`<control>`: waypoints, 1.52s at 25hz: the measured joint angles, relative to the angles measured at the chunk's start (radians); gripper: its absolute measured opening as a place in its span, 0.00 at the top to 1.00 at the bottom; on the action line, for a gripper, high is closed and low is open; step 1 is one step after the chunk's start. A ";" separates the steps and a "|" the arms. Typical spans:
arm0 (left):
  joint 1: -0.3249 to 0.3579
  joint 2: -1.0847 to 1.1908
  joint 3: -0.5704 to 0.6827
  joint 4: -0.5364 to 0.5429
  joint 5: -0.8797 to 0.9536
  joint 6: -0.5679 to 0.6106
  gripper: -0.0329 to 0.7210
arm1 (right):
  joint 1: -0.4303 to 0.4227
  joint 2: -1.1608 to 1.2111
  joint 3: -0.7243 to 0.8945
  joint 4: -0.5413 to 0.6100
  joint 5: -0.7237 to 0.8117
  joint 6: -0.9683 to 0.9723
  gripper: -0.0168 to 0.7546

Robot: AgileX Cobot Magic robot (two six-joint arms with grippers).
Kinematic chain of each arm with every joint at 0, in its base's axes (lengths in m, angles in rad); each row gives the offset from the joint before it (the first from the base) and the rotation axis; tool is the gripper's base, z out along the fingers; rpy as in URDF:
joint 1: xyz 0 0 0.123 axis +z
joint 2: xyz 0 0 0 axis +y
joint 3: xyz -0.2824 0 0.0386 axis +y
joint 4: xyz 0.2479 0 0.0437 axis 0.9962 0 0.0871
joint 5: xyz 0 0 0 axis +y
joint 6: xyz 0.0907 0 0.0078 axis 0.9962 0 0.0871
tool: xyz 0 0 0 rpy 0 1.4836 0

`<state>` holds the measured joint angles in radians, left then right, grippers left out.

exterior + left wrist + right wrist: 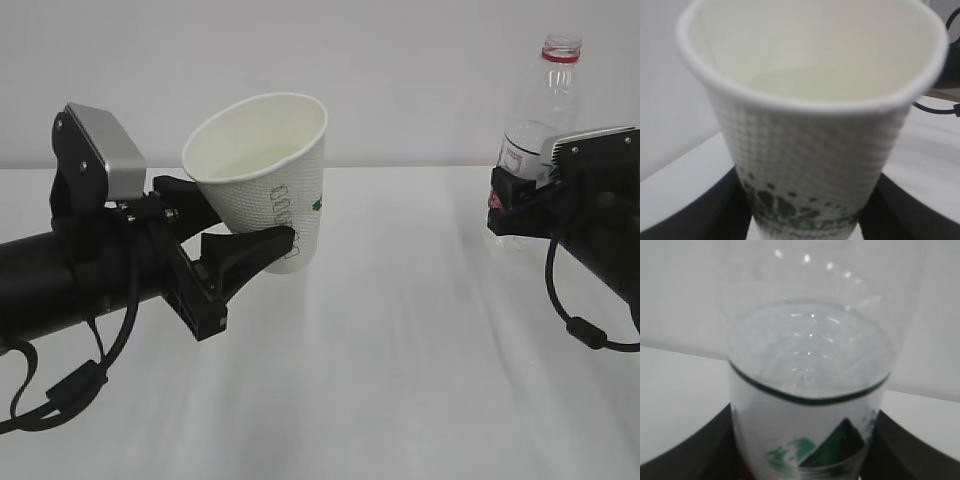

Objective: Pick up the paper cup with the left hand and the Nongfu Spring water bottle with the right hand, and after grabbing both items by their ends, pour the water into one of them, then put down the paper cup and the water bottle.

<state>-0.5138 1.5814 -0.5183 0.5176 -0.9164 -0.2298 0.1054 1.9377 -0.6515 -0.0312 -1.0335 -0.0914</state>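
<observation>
The white dotted paper cup point(285, 190) leans left and toward the camera, well above the table, with its mouth open. My left gripper point(240, 215) is shut on its lower part. In the left wrist view the cup point(810, 145) fills the frame, with a black finger point(700, 210) on each side. A pale pool of water point(805, 82) seems to lie inside. At the right the clear Nongfu Spring water bottle point(540, 110) stands upright, uncapped, with a red neck ring. My right gripper point(505, 205) is shut on its lower body. The bottle's label point(810, 440) sits between dark fingers point(912, 450).
A white table point(400, 350) spreads under both arms, with a plain pale wall behind it. A black cable point(580, 325) loops below the right arm, and another point(60, 385) hangs under the left arm.
</observation>
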 joint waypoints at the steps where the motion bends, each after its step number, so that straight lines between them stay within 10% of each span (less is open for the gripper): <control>1: 0.000 0.000 0.000 -0.013 0.000 0.009 0.38 | 0.000 0.000 0.000 0.000 0.000 0.000 0.39; 17: 0.002 0.000 0.000 -0.205 0.037 0.148 0.38 | 0.000 0.000 0.000 -0.004 0.000 0.000 0.39; 38: 0.213 0.000 0.000 -0.294 0.051 0.154 0.38 | 0.000 0.000 0.000 -0.006 -0.021 0.002 0.39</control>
<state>-0.3010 1.5814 -0.5183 0.2237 -0.8658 -0.0760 0.1054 1.9377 -0.6515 -0.0376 -1.0543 -0.0899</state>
